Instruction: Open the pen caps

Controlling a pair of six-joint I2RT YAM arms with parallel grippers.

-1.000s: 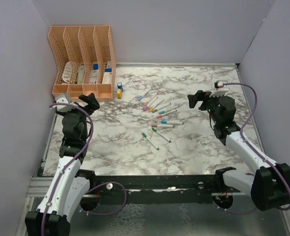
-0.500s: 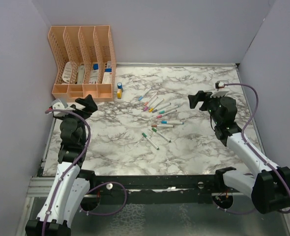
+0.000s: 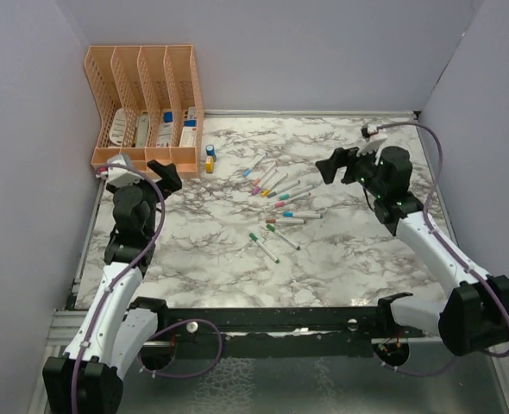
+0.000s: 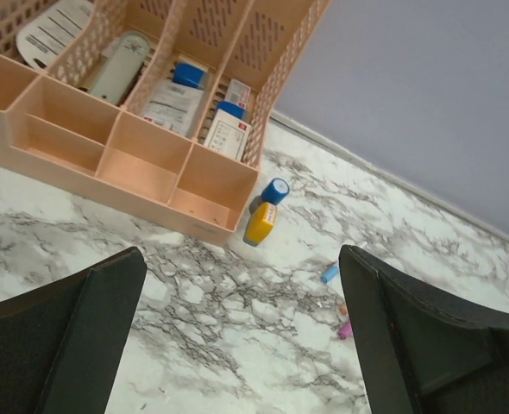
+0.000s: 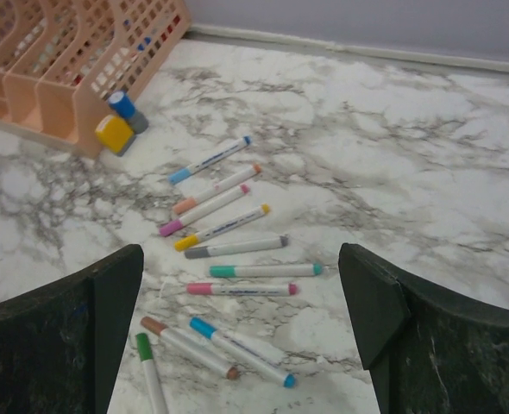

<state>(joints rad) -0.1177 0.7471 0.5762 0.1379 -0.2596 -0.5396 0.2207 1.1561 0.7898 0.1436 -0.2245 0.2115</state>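
Note:
Several white pens point(image 3: 276, 198) with their coloured pen caps on lie in a loose cluster at the middle of the marble table. The right wrist view shows the caps on their barrels: blue point(image 5: 179, 176), orange point(image 5: 185, 205), yellow point(image 5: 186, 243), teal point(image 5: 223, 271), pink point(image 5: 200, 289), brown point(image 5: 153, 325), green point(image 5: 143, 346). My right gripper point(image 3: 332, 164) is open and empty, above the table just right of the cluster, which lies between its fingers in its own view point(image 5: 241, 336). My left gripper point(image 3: 164, 172) is open and empty, well left of the pens, which sit at its right finger's edge point(image 4: 329, 273).
A peach desk organiser point(image 3: 142, 103) with boxes in its slots stands at the back left; it also shows in the left wrist view point(image 4: 142, 164). A small blue-capped bottle point(image 3: 210, 158) and a yellow one stand beside its right corner. Grey walls close in the back and both sides.
My left gripper has hardly moved and is still at the organiser's front. My right gripper has moved left and back, closer to the pens.

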